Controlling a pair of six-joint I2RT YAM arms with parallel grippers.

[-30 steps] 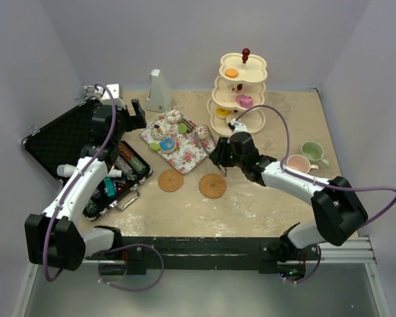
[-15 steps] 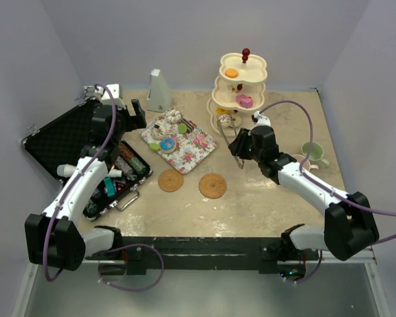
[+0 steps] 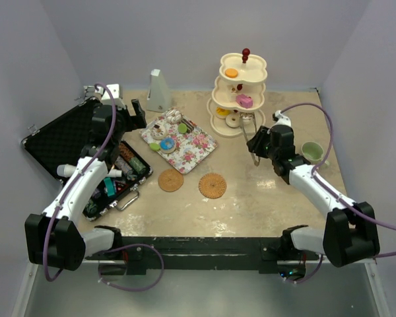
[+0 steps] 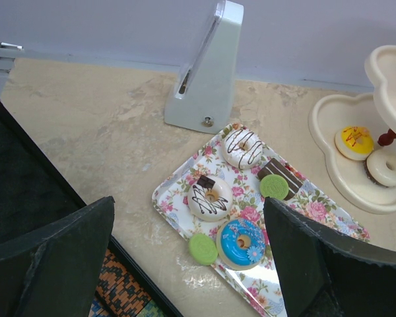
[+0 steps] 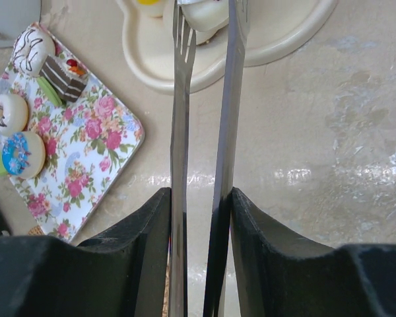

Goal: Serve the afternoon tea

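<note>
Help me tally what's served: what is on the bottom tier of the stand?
A yellow-topped cake and a white donut; another donut is between the tips of the tongs held by the right gripper. The bottom tier's rear is covered by the tiers above.

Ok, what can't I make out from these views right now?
Right wrist view: the tongs tips and the white treat between them are cut off by the top edge, so the grip on it is unclear.
Left wrist view: the stand has its upper tiers cut off by the right edge.
Top view: the tools in the black case are too small to identify.
</note>
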